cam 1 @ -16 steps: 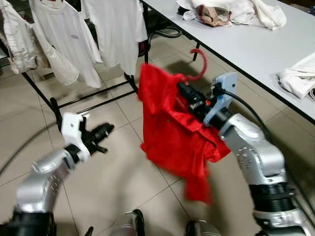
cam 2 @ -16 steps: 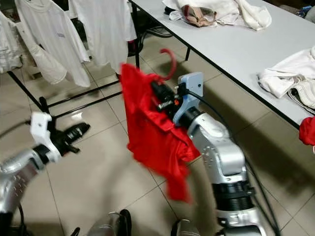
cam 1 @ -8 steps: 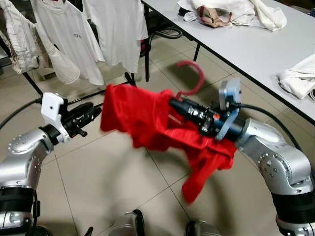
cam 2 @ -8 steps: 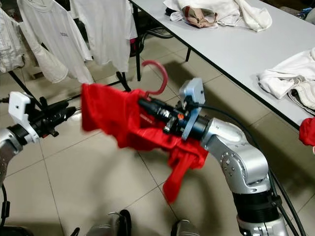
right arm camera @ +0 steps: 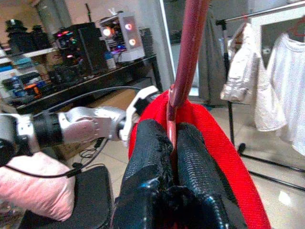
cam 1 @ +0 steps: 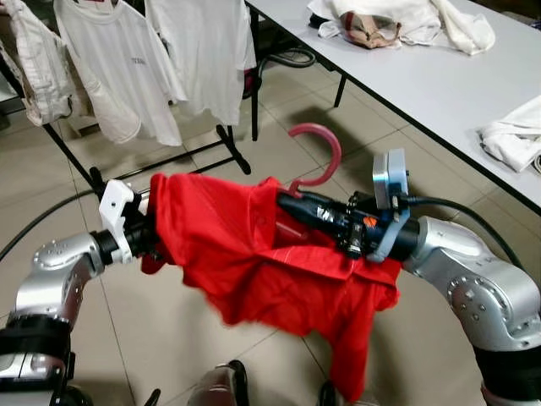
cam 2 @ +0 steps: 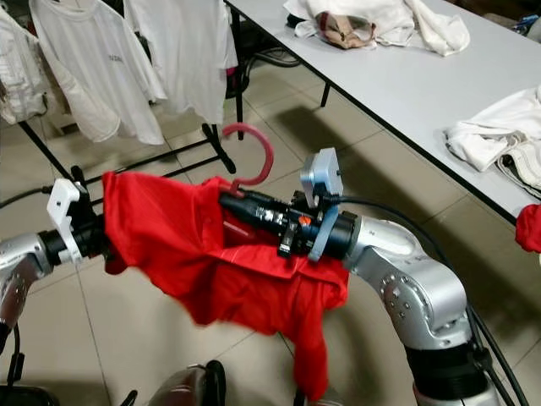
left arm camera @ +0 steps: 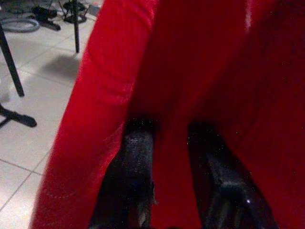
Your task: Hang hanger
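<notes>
- One long grey table (cam 1: pixel 439 85) runs along my right side, with two heaps of pale laundry on it: one at the far end (cam 1: pixel 406 21) and one near its right edge (cam 1: pixel 511 139).
- One black clothes rack (cam 1: pixel 169 165) stands ahead on my left on the tiled floor (cam 1: pixel 152 338), and I count three white garments (cam 1: pixel 127 68) hanging from it.
- One red shirt (cam 1: pixel 254 262) is stretched between my two arms, sagging below them, with a tail hanging toward the floor.
- My two silver arms reach inward, one from each side.
- One red hanger (cam 1: pixel 317 156) sits inside the shirt; its hook curls up above the collar, held out in front of me, well short of the rack.
- My right gripper (right arm camera: pixel 172 143) is pinched tight on the hanger's neck just below the hook, both fingers (right arm camera: pixel 147 148) pressed against the stem.
- My left gripper (left arm camera: pixel 169 152) is at the shirt's far shoulder, its two fingers (left arm camera: pixel 136 157) a little apart with a fold of red cloth between them; I cannot tell whether they are clamping it.
</notes>
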Available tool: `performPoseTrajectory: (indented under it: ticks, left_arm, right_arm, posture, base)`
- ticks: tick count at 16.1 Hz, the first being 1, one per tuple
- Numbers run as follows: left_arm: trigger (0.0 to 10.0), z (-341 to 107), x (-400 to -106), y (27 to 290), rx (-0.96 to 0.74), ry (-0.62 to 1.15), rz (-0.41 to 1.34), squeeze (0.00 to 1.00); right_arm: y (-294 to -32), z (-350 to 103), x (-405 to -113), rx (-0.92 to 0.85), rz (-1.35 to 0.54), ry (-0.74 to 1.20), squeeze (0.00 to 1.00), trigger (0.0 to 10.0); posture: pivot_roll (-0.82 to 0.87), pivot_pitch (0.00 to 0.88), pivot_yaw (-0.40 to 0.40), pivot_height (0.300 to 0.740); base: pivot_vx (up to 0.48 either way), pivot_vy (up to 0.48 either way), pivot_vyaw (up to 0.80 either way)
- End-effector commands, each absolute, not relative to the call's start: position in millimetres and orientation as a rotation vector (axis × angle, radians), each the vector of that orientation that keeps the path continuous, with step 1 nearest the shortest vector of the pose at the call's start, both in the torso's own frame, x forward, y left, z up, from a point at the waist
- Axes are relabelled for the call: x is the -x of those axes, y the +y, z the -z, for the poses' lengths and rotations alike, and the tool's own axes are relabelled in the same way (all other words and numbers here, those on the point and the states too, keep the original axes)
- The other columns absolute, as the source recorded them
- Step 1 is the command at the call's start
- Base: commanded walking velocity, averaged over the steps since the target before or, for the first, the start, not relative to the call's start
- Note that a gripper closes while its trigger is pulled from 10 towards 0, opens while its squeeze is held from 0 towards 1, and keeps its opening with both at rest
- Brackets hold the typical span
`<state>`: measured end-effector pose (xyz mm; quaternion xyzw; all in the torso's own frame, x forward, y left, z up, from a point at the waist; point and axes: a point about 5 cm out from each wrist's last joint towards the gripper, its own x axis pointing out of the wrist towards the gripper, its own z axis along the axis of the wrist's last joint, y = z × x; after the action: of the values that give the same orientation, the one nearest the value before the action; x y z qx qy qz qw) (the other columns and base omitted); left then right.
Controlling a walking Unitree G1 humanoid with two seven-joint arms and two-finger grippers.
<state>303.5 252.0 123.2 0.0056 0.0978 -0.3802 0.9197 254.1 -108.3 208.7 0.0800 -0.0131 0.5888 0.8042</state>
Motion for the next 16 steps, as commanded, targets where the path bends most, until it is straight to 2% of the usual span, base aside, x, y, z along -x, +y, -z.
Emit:
performPoseTrajectory:
  ticks: [1, 7, 12, 16]
  left_arm:
    - [0.0, -126, -304, 255, -0.018, 0.187, 0.785, 0.00]
    - [0.0, -123, -304, 257, -0.011, 0.167, 0.783, 0.00]
    - [0.0, -115, -307, 267, -0.020, 0.164, 0.631, 0.00]
    - [0.0, -100, -309, 269, 0.010, 0.232, 0.522, 0.00]
  right_arm:
    - [-106, -213, -248, -0.177, -1.303, -0.049, 0.00, 0.0]
    - [-106, -212, -247, -0.180, -1.298, -0.044, 0.00, 0.0]
    - [-106, -212, -247, -0.184, -1.295, -0.047, 0.00, 0.0]
    - [-106, -213, -248, -0.196, -1.281, -0.062, 0.00, 0.0]
  posture:
    - [-0.08, 0.145, 0.069, 0.740]
    - [-0.09, 0.143, 0.072, 0.740]
    - [-0.09, 0.129, 0.074, 0.740]
    - [-0.08, 0.121, 0.074, 0.740]
  base:
    - [0.000, 0.000, 0.00]
    - [0.000, 0.000, 0.00]
    - [0.000, 0.000, 0.00]
    - [0.000, 0.000, 0.00]
